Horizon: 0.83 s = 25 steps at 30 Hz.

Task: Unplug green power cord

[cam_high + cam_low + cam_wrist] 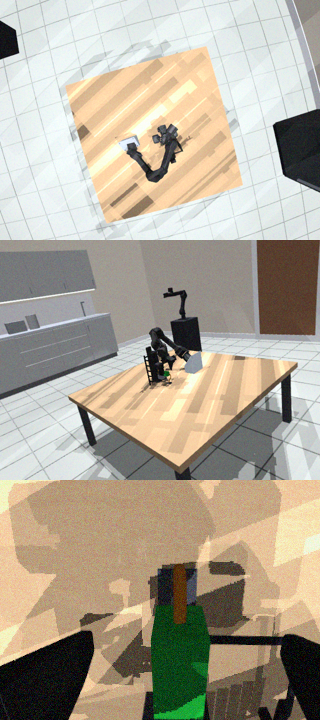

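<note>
Our end effector (175, 707) stands spread wide, holding nothing, its dark fingers flanking the green plug (179, 660) above the wooden table (206, 405). We judge the plug small, rigid and light, best pinched across its flat sides.

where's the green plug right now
In the wrist view the green plug sits centred between the open claw's fingers; outside, it sits raised above the table.

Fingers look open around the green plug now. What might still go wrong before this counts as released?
The green plug sits between the spread fingers of the open gripper, so a crooked retreat may brush or drag it. The plug lies close to the black power strip; the withdrawing arm might clip that strip.
</note>
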Motion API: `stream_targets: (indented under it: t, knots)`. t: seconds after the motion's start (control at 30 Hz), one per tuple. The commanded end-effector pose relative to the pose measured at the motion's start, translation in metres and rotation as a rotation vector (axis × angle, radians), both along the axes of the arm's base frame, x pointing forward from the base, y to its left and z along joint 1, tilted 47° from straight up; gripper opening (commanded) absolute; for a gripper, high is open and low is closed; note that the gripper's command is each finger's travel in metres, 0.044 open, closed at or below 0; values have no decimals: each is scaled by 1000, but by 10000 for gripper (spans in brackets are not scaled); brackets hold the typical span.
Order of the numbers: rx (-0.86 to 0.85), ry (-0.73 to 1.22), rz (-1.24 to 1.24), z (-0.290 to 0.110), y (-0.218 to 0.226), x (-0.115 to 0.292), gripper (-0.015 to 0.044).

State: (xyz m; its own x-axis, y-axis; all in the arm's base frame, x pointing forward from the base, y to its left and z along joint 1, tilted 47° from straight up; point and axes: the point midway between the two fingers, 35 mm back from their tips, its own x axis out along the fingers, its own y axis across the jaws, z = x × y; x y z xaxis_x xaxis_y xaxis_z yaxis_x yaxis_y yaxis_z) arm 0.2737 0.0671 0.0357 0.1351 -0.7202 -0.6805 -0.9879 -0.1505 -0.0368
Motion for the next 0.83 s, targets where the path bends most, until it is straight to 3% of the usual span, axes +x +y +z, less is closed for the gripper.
stream_targets:
  t: [0.0, 0.8]
  knots:
    - [2, 8, 6, -18, 25, -4, 440]
    - [1, 7, 5, -30, 40, -8, 440]
